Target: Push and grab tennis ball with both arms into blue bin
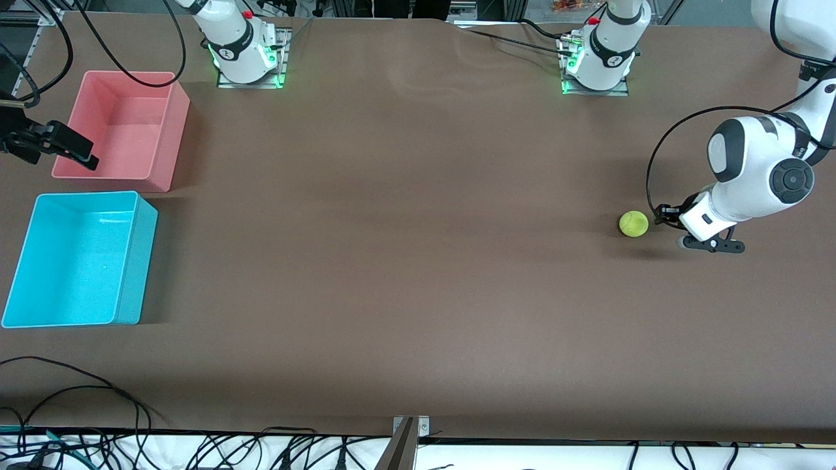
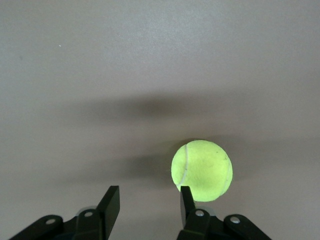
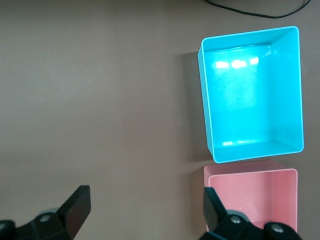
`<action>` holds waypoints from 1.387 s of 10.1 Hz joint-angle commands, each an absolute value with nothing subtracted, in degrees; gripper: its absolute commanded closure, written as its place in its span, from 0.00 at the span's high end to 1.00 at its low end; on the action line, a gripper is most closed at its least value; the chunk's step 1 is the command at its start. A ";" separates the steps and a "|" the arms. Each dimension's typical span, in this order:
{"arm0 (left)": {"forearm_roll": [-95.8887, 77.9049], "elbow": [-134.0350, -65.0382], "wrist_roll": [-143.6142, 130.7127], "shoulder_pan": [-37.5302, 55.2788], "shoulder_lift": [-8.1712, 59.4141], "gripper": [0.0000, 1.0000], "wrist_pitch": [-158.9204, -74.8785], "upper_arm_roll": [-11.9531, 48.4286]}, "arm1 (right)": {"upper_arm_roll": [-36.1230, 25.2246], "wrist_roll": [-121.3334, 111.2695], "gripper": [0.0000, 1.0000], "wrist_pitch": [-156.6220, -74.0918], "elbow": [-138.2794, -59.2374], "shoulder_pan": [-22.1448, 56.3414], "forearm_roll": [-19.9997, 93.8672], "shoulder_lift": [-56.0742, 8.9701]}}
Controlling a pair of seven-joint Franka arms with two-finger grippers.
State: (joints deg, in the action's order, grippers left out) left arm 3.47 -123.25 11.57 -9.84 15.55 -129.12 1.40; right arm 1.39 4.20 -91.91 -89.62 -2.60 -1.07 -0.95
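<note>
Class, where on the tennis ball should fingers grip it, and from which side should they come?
Grip the tennis ball across its widest middle, coming from above: it is round and sits bare on the table. The open left gripper is low beside it, off-centre.

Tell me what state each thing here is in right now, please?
Tennis ball: loose on the table, by the left gripper, not between its fingers.
Blue bin: upright, empty.
Pink bin: upright, empty, beside the blue bin, farther from the front camera.
Left gripper: open, low at the ball.
Right gripper: open, holding nothing, up over the bins' end of the table.
</note>
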 commanded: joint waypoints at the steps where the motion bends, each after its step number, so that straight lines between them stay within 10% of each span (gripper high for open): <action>1: 4.31 -124.28 21.56 -10.11 13.62 0.00 -127.62 1.32 | 1.58 4.66 1.00 -91.58 -88.33 -2.99 -0.26 -1.32; 14: -0.50 -125.50 96.53 -12.92 17.31 0.00 -136.04 1.32 | 1.58 4.75 1.00 -91.58 -88.33 -2.99 -0.26 -1.32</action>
State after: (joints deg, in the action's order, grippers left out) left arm 3.25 -124.12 82.94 -12.06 16.51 -132.80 1.01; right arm 1.39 4.23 -91.91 -89.62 -2.60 -1.07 -0.95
